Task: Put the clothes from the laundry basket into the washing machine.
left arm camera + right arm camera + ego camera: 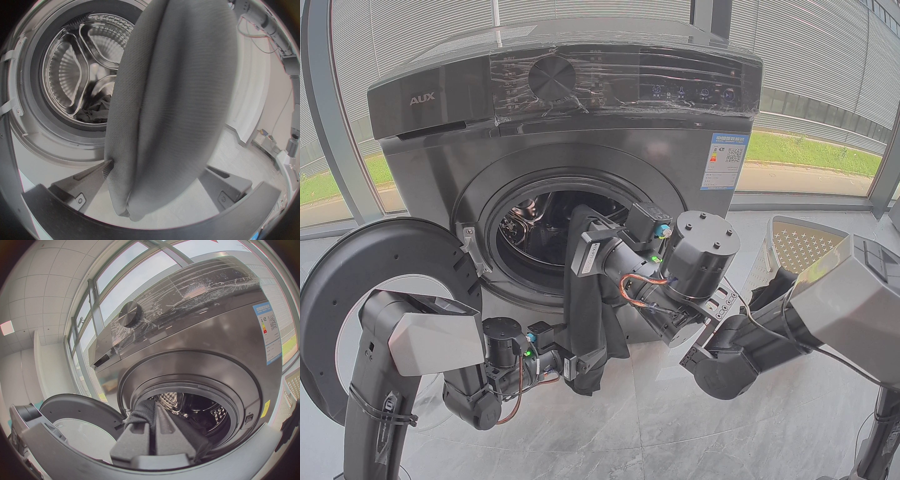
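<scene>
Glossy grey tile floor, glass wall behind; front-load washing machine, door swung open. Dark garment hangs at drum mouth. Right gripper pinches its top, fingers closed on cloth. Left gripper low at hem, fingers spread wide, cloth between, no grip. Likely soft, light, limp: hold bunched top, lift tail. Laundry basket to right.

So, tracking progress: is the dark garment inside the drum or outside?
Mostly outside: right gripper holds the dark garment by its top at the drum mouth; the rest hangs outside.
</scene>
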You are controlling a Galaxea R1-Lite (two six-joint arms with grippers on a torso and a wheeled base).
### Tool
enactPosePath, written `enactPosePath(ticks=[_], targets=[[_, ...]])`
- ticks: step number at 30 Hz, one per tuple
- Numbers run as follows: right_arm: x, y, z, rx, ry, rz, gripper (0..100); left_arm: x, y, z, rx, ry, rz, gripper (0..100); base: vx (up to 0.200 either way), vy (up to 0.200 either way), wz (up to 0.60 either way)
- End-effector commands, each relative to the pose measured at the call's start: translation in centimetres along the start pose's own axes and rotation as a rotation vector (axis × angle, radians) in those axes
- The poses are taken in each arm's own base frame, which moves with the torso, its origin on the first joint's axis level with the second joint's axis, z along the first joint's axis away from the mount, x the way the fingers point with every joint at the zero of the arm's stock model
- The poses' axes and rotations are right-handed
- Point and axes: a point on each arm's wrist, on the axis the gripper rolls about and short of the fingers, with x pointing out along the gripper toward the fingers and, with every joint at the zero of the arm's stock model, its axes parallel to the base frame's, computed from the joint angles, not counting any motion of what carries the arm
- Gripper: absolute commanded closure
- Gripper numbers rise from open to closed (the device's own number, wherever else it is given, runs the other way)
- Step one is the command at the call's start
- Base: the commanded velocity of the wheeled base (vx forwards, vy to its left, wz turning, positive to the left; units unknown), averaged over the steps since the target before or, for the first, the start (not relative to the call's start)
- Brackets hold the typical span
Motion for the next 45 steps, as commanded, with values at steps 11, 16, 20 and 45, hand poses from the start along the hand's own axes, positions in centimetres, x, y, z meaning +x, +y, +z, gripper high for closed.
enactPosePath(ticks=[11,16,20,45], targets=[[-0.1,-0.5,0.2,0.004,-0.011,-0.021,100,1.9,2.2,-0.6,-0.01,-0.049,0.131,100,0.0,0.0,0.0],[0.1,-3.6,0.1,-0.019,-0.003,-0.091,100,-1.1,1.4,2.6,-0.005,-0.07,0.125,100,0.0,0.0,0.0],[-0.2,-6.0,-0.2,-0.038,0.008,-0.141,100,-4.9,0.2,6.0,0.007,-0.099,0.087,100,0.0,0.0,0.0],[-5.5,-7.5,-5.7,-0.089,0.28,-0.153,100,-13.8,-0.3,8.9,0.019,-0.106,-0.018,100,0.0,0.0,0.0]])
